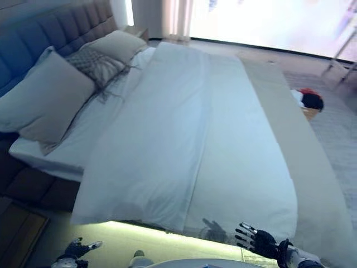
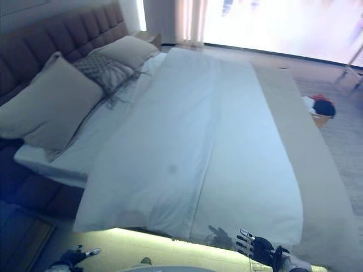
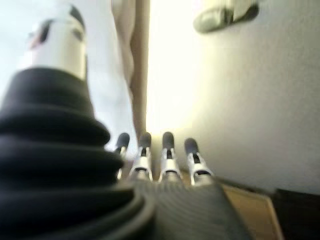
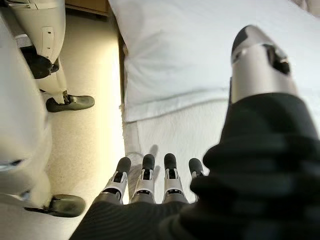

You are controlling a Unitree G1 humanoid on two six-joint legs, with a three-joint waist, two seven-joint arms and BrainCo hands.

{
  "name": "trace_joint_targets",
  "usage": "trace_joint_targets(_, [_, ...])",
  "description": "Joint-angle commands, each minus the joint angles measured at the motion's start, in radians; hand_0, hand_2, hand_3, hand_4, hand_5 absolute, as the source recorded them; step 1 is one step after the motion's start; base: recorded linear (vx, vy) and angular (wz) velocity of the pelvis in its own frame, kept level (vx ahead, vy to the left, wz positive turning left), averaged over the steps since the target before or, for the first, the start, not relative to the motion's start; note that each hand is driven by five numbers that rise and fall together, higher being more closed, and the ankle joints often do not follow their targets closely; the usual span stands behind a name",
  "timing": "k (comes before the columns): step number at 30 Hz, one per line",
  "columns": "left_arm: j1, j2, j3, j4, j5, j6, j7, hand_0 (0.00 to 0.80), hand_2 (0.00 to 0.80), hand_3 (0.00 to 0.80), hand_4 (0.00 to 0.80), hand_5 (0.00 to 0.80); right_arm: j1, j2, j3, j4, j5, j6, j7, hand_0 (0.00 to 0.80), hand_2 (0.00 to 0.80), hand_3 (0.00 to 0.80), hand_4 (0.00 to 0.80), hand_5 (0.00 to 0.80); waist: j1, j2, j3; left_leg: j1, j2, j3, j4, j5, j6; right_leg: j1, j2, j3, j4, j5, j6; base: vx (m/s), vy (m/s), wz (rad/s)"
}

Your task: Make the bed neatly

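Note:
A white duvet [image 1: 184,134] lies spread over the bed, its near edge hanging over the bed's side. Three pillows lean at the headboard on the left: a large beige pillow [image 1: 47,100], a patterned grey cushion [image 1: 96,64] and a far beige pillow [image 1: 117,44]. My right hand [image 1: 257,241] is open, fingers straight, just off the duvet's near corner, holding nothing; it also shows in the right wrist view [image 4: 150,185]. My left hand [image 1: 77,249] hangs low by the bed's side, open and empty, and shows in the left wrist view [image 3: 157,160].
A beige bed runner [image 1: 301,145] lies along the foot of the bed. A basket with red and dark items [image 1: 307,101] stands on the floor beyond it. A padded headboard [image 1: 50,28] runs on the left, a wooden bedside unit [image 1: 19,231] at lower left. A bright window [image 1: 268,22] fills the back.

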Motion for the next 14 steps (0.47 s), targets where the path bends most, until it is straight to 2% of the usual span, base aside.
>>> trace_joint_targets(1, [-0.073, -0.054, -0.038, 0.076, -0.04, 0.055, -0.05, 0.0, 0.0, 0.0, 0.0, 0.0, -0.027, 0.062, 0.004, 0.069, 0.118, -0.071, -0.117, 0.0, 0.0, 0.0, 0.0, 0.0, -0.02, 0.012, -0.001, 0.023, 0.011, 0.013, 0.001, -0.068, 0.042, -0.057, -0.058, -0.011, -0.011, 0.071, 0.03, 0.032, -0.061, -0.35])
trace_joint_targets(3, [-0.089, -0.098, -0.063, 0.093, -0.019, 0.076, -0.071, 0.0, 0.0, 0.0, 0.0, 0.0, -0.017, 0.104, -0.024, 0.133, 0.106, -0.102, -0.192, 0.0, 0.0, 0.0, 0.0, 0.0, -0.048, 0.019, -0.003, 0.034, 0.016, 0.034, 0.001, -0.069, 0.042, -0.058, -0.049, 0.014, -0.011, 0.069, 0.026, 0.031, -0.046, -0.38])
trace_joint_targets(6, [-0.104, -0.162, -0.106, 0.103, -0.054, 0.088, -0.07, 0.0, 0.0, 0.0, 0.0, 0.0, -0.001, 0.138, -0.067, 0.21, 0.107, -0.077, -0.259, 0.0, 0.0, 0.0, 0.0, 0.0, -0.079, 0.029, 0.001, 0.047, 0.019, 0.054, 0.001, -0.073, 0.043, -0.058, -0.04, 0.042, -0.011, 0.069, 0.024, 0.03, -0.049, -0.33])
trace_joint_targets(11, [-0.12, -0.217, -0.142, 0.11, -0.059, 0.126, -0.099, 0.0, 0.0, 0.0, 0.0, 0.0, 0.006, 0.171, -0.052, 0.243, 0.083, -0.085, -0.305, 0.0, 0.0, 0.0, 0.0, 0.0, -0.095, 0.035, 0.005, 0.06, 0.02, 0.058, 0.001, -0.075, 0.043, -0.052, -0.034, 0.059, -0.011, 0.068, 0.019, 0.034, -0.056, -0.29])
trace_joint_targets(14, [-0.111, -0.241, -0.158, 0.112, -0.085, 0.132, -0.087, 0.0, 0.0, 0.0, 0.0, 0.0, 0.001, 0.18, -0.042, 0.241, 0.098, -0.1, -0.326, 0.0, 0.0, 0.0, 0.0, 0.0, -0.097, 0.036, 0.005, 0.065, 0.018, 0.054, 0.001, -0.077, 0.044, -0.049, -0.03, 0.064, -0.011, 0.066, 0.017, 0.025, -0.047, -0.06])
